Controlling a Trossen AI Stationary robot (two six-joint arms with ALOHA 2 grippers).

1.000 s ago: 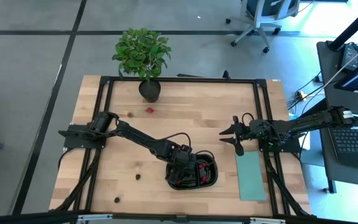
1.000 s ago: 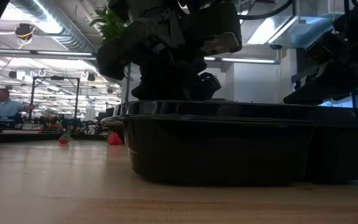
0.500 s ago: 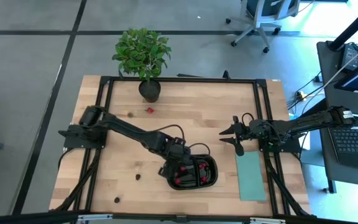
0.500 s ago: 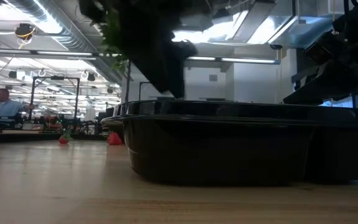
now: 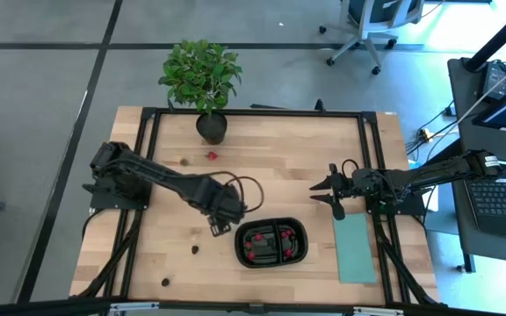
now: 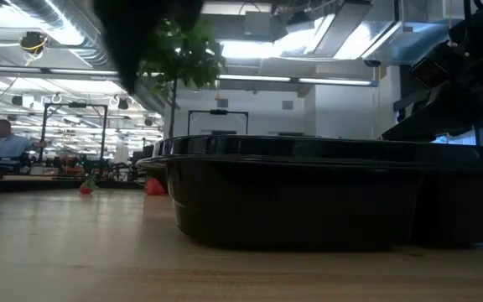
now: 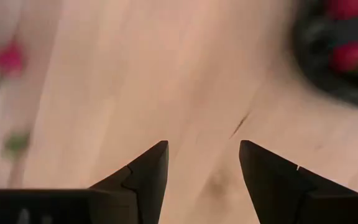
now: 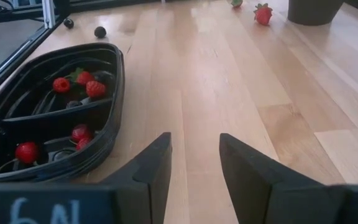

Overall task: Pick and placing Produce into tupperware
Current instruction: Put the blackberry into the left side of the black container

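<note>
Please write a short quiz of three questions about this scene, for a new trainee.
1. True or false: the left gripper is holding a piece of produce.
2. Which thing lies under the right gripper? A) the teal mat B) the bare table C) the potted plant
3. Fill in: the red produce lies in ___ compartments of the tupperware.

Key:
1. False; its fingers are apart with only table between them.
2. B
3. both
</note>
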